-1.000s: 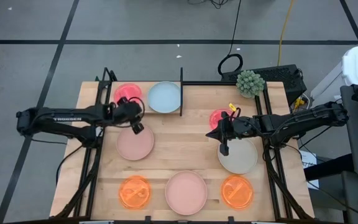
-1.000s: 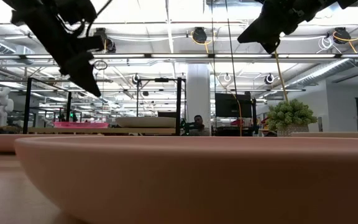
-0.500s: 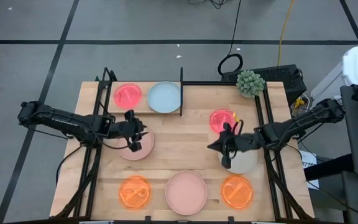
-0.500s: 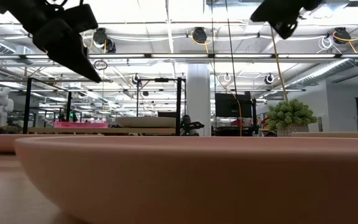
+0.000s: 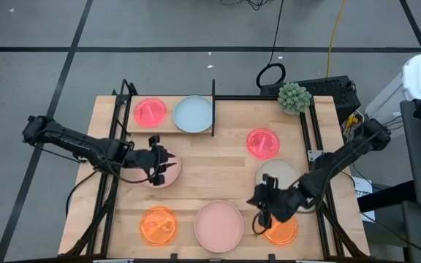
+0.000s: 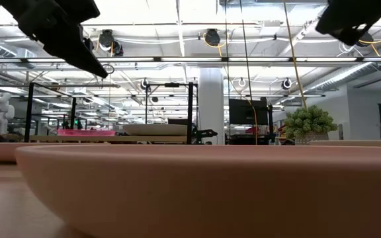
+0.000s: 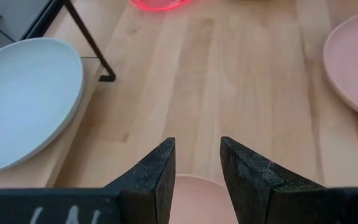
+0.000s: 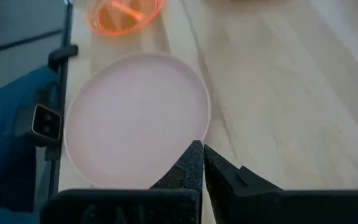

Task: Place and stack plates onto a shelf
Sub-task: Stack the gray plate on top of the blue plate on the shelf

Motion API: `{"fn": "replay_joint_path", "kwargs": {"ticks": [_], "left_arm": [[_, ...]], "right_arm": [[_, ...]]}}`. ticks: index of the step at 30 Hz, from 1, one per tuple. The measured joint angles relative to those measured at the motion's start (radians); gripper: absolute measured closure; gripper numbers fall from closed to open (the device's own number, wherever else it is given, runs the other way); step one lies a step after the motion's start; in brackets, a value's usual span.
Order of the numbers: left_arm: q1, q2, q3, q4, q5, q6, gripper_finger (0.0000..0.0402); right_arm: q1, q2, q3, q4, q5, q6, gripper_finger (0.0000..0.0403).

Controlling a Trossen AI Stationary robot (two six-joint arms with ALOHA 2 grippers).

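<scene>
1. The light-wood tabletop point(image 5: 218, 157) has bare planks in its middle, between the two arms. Its near edge carries a row of three plates.
2. The low light-wood shelf in a thin black frame point(image 5: 168, 126) runs along the far left edge. It carries a translucent neon-pink plate point(image 5: 150, 112) and, beside it, a matte light-blue plate point(image 5: 194, 114); its right end stops at an upright black post.
3. The left arm reaches in low from the left edge. The left gripper point(image 5: 159, 172) hangs over the right rim of a matte pale-pink plate point(image 5: 152, 177), its fingers point(image 7: 160, 177) spread a little with nothing between them.
4. The right arm folds back from the right edge toward the near side. The right gripper point(image 5: 260, 218) sits between a large matte pale-pink plate point(image 5: 219, 224) and a translucent neon-orange plate point(image 5: 281, 231), its fingers point(image 8: 191, 165) pressed together and holding nothing.
5. A matte beige plate point(image 5: 282, 174) lies partly under the right arm, with another neon-pink plate point(image 5: 262, 142) just beyond it.
6. A second neon-orange plate point(image 5: 158, 225) sits at the near left.
</scene>
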Motion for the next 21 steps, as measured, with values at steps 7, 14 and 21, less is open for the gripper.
{"fn": "replay_joint_path", "kwargs": {"ticks": [7,14,21], "left_arm": [[-0.019,0.0,0.0,0.036,0.0,0.015,0.0268],[-0.021,0.0,0.0,0.036,0.0,0.019,0.0268],[-0.021,0.0,0.0,0.036,0.0,0.028,0.0268]], "right_arm": [[0.064,0.132,0.225,-0.201,-0.003,-0.009,0.0403],[0.095,0.188,0.35,-0.401,-0.019,0.107,0.036],[0.131,0.214,0.35,-0.525,-0.058,0.268,0.028]]}}
